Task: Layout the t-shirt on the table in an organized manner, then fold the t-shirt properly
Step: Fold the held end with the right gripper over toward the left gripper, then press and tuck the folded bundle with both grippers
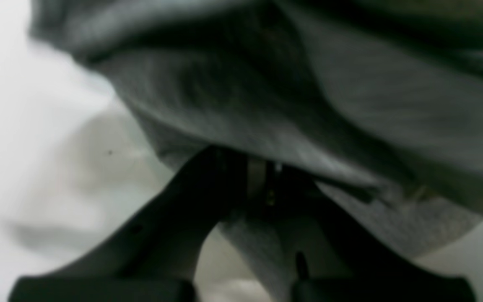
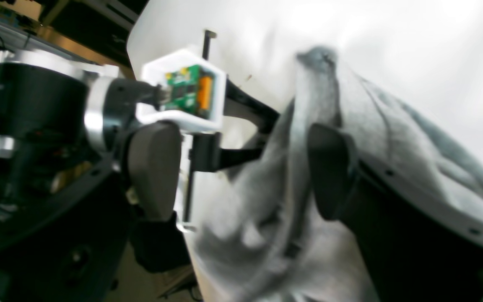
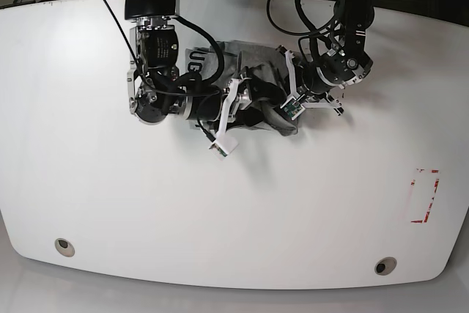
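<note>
The grey t-shirt [image 3: 253,78] lies bunched in a heap at the far middle of the white table [image 3: 110,203]. Both grippers meet at its near side. In the left wrist view my left gripper [image 1: 262,180] has its dark fingers closed together on a fold of the t-shirt [image 1: 350,105], lifted off the table [image 1: 15,105]. In the right wrist view my right gripper [image 2: 241,163] stands wide open, cloth of the t-shirt [image 2: 266,201] hanging between its fingers [image 2: 153,167] and draped over the right one. The left gripper [image 3: 282,104] and the right gripper [image 3: 240,99] are close together.
A red dashed rectangle [image 3: 425,196] is marked at the right of the table. Two round grommets [image 3: 64,246] [image 3: 385,264] sit near the front edge. Black cables [image 3: 293,12] run behind the arms at the far edge. The left arm's white camera mount [image 2: 183,88] shows close by.
</note>
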